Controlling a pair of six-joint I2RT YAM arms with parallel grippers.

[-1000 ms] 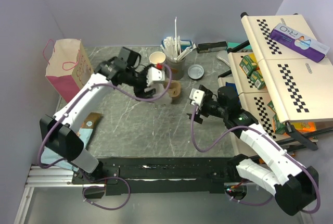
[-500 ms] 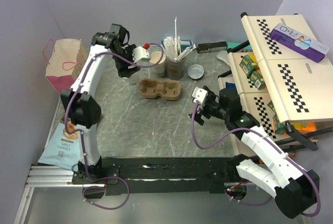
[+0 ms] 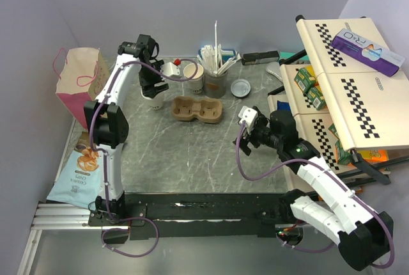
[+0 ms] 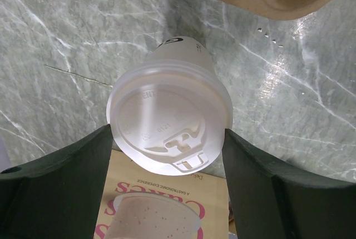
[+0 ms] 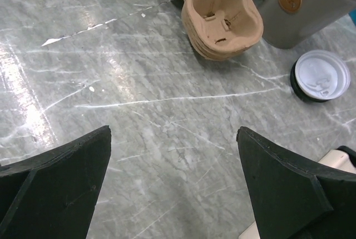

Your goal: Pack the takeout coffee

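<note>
A small off-white paper cup with a white plastic lid (image 4: 179, 64) sits between my left gripper's fingers, which touch the lid on both sides. In the top view this left gripper (image 3: 154, 94) is at the back left, pointing down, with the lidded cup (image 3: 154, 103) under it. A second, open off-white cup (image 3: 193, 73) stands next to the grey cup of straws (image 3: 215, 83). A loose white lid (image 3: 241, 87) lies to the right of them and also shows in the right wrist view (image 5: 321, 75). My right gripper (image 3: 246, 128) is open and empty above bare table.
A brown cardboard two-cup tray (image 3: 198, 110) lies mid-table. A pink paper bag (image 3: 80, 83) stands at the left edge. A snack bag (image 3: 80, 167) lies front left. A checkered rack with boxes (image 3: 339, 77) fills the right side.
My left arm swung from over the cardboard tray to the back, then left towards the pink bag. The right gripper barely moved.
</note>
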